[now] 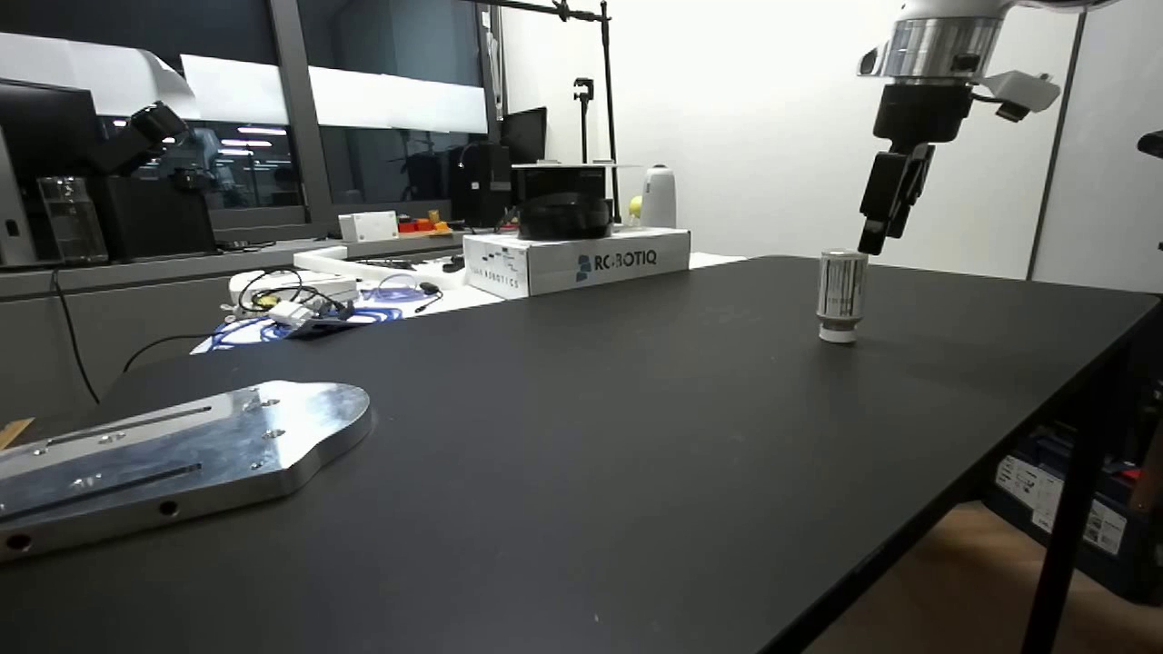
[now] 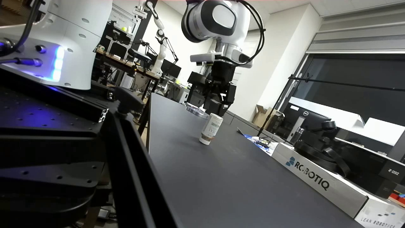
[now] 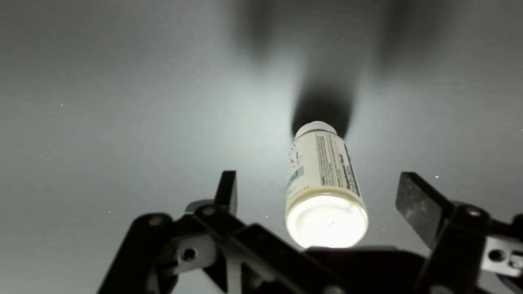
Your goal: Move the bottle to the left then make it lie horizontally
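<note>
Metal plate (image 1: 227, 436) near left in an exterior view, Robotiq box (image 1: 627, 260) far — bottle (image 1: 842, 289) right, cap-down — gripper (image 3: 320, 196) near it, fingers spread.

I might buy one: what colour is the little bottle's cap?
The cap is white, clearest in an exterior view.

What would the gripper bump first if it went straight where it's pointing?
Probably the bottle: in the wrist view it lines up between the fingers of the open gripper, with the table beyond. The fingers might straddle it, though; depth is unclear.
</note>
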Action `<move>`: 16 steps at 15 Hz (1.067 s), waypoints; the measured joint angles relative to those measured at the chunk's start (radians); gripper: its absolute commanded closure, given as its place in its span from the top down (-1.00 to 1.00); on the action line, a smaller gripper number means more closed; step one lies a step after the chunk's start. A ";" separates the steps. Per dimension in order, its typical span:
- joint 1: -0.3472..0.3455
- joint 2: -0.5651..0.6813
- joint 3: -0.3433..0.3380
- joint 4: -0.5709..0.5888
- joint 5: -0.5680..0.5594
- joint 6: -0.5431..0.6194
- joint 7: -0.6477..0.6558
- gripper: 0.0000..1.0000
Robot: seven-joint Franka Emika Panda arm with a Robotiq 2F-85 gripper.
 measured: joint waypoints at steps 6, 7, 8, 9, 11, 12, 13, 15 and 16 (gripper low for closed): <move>0.000 -0.001 0.000 0.000 0.000 -0.005 0.000 1.00; 0.000 0.000 0.000 0.000 0.000 -0.003 -0.001 1.00; 0.000 0.003 0.000 0.000 0.001 0.003 -0.002 1.00; 0.000 0.008 0.002 0.000 0.009 0.011 -0.005 1.00; 0.001 0.021 0.007 0.000 0.035 0.030 -0.020 1.00; 0.002 0.028 0.009 0.000 0.047 0.040 -0.026 1.00; 0.003 0.036 0.010 0.000 0.056 0.054 -0.032 1.00; 0.006 0.052 0.012 0.000 0.067 0.082 -0.039 1.00; 0.007 0.060 0.012 0.000 0.070 0.097 -0.041 1.00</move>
